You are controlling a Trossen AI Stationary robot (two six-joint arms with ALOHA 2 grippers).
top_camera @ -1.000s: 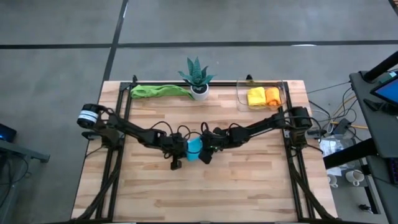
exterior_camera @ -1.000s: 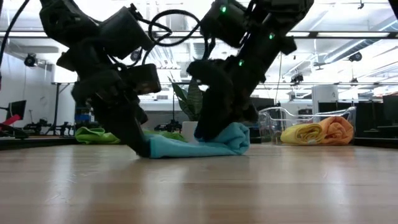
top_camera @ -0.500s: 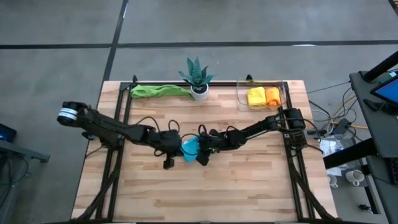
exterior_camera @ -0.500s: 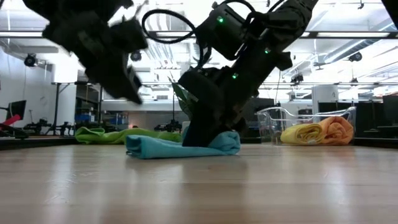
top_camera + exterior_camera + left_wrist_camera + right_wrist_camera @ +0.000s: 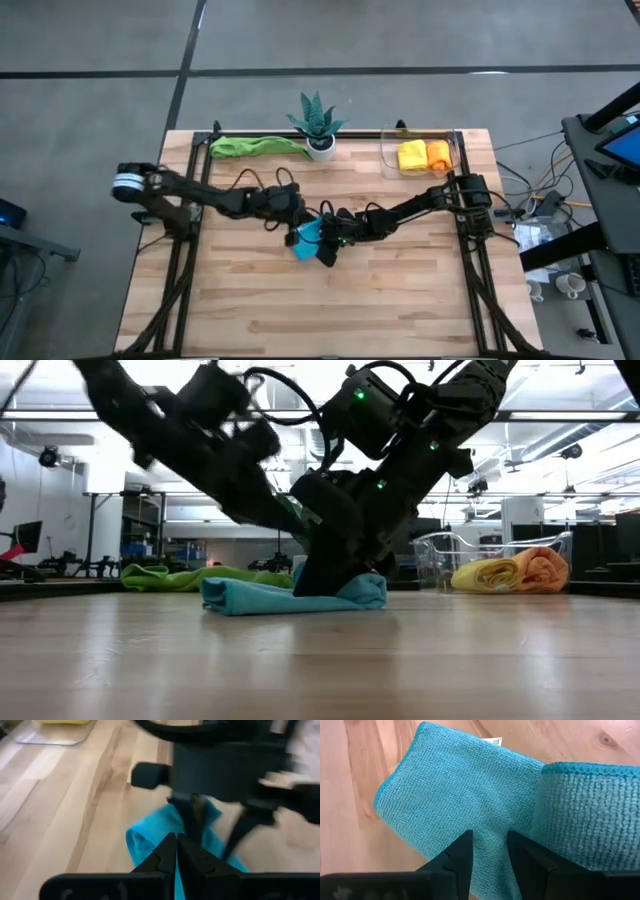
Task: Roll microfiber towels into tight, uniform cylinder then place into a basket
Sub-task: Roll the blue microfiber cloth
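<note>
**Blue towel under right gripper at mid-worktop; left gripper clenched and empty**

Overhead, the light blue towel (image 5: 307, 238) lies near the middle of the worktop (image 5: 400, 310). The right gripper (image 5: 327, 240) is down on the towel's right side, its fingers set on the cloth. The left gripper (image 5: 296, 213) sits just beside the towel toward the far edge, clenched on nothing. A green towel (image 5: 257, 146) lies stretched along the far edge toward the left corner, beside a potted plant (image 5: 317, 124). The basket (image 5: 455, 152) stands near the far right corner, with a yellow towel (image 5: 411, 155) and an orange towel (image 5: 438, 153) rolled side by side inside.

Low view: the blue towel (image 5: 290, 594) rests flat on the worktop, partly rolled, higher at its right end. The right gripper (image 5: 325, 572) presses into that end. The left arm slants above, clear of the cloth. The basket (image 5: 440, 555) shows behind at right.

Left wrist view: the closed fingers (image 5: 175, 854) point at the blue towel (image 5: 150, 832); the other arm stands over it.

Right wrist view: the fingers (image 5: 458, 856) stand partly apart with a fold of blue towel (image 5: 450, 795) between them; a rolled portion (image 5: 590, 815) lies alongside.
</note>
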